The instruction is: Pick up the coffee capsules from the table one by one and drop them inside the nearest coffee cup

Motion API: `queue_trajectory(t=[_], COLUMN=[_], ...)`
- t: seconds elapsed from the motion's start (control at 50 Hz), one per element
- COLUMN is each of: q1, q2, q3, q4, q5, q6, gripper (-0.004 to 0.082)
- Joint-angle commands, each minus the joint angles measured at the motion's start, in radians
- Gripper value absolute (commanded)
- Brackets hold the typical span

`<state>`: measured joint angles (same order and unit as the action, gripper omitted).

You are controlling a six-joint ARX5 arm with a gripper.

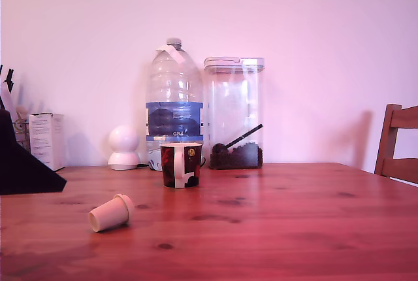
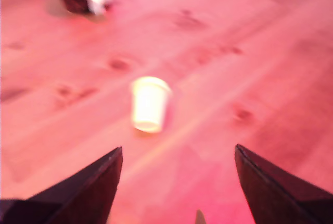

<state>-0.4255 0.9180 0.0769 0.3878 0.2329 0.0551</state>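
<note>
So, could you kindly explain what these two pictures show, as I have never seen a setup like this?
One picture comes from a fixed camera looking across a wooden table. The other comes from a camera on a robot arm's wrist, looking down past its pincer, whose two dark fingers stand apart with nothing between them. On the table a small cream coffee capsule lies on its side, apart from the pincer. Behind it stands a dark coffee cup with a white handle. Further back are a water bottle, a clear canister with a scoop, a white round figure and a carton. A chair shows at the exterior view's right.
</note>
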Motion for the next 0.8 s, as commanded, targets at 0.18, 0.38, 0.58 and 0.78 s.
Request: queue_trajectory(t=[0.18,0.38,0.58,0.78], q1=[0.000,0.000,0.000,0.000], q2=[0.019,0.125,0.211,0.269], q3=[-0.021,-0.021,-0.020,-0.014], q4=[0.064,0.169,0.255,0.304], q5=[-0.018,-0.017,-0.022,-0.032], q6=[-0.004,-0.014,-0.013,-0.012], gripper=[0.0624,0.0624,0.0624,0.0624])
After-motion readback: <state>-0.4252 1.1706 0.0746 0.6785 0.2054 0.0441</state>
